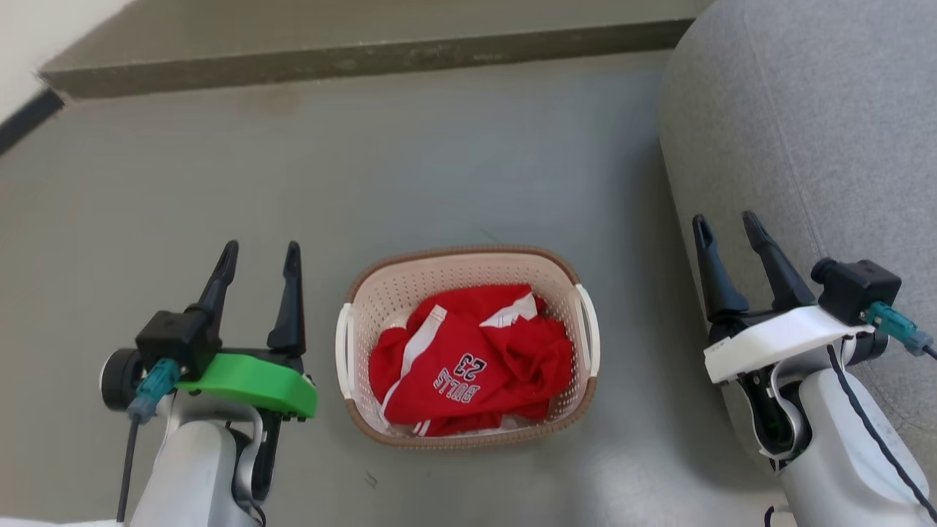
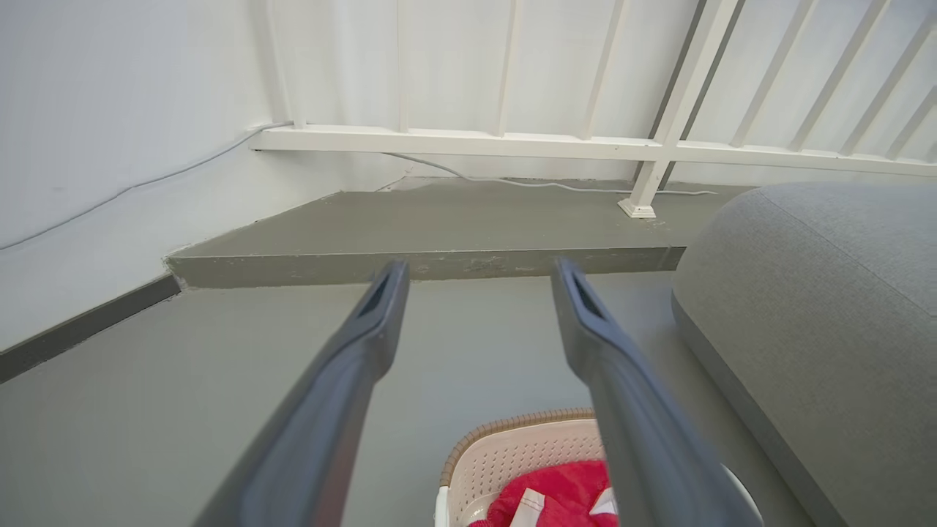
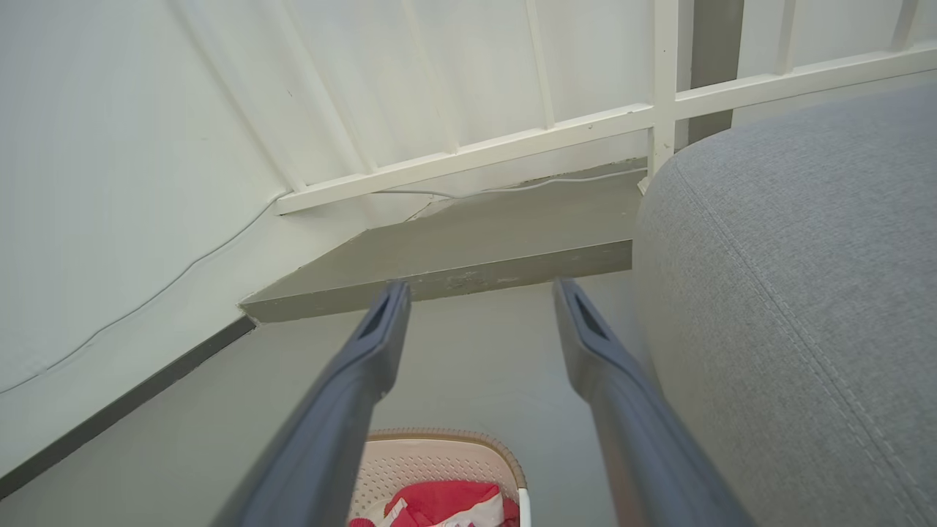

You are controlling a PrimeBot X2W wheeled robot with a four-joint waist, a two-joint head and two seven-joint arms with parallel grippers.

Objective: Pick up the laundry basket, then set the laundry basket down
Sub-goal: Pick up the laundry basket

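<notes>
Cream-white perforated plastic forms the laundry basket (image 1: 454, 280), which sits on the grey floor (image 1: 366, 168) in the lower middle of the head view, between the two end effectors and touching neither. The left end effector (image 1: 262, 247) stands at the lower left of the frame and the right end effector (image 1: 725, 218) at the right. Each holds nothing, its two dark fingers spread with a clear gap.

A brown woven-look band runs round the basket's rim, and a white loop handle (image 1: 342, 351) sits on each short side. Inside lies a crumpled red jersey (image 1: 476, 366) with white trim and "BULLS 23" lettering.

A grey upholstered sofa (image 1: 805, 132) takes up the upper right, and the right end effector's fingers overlap its edge in the frame. A raised grey step (image 1: 351, 58) crosses the top, and in the left wrist view a white railing (image 2: 468, 139) stands on it.
</notes>
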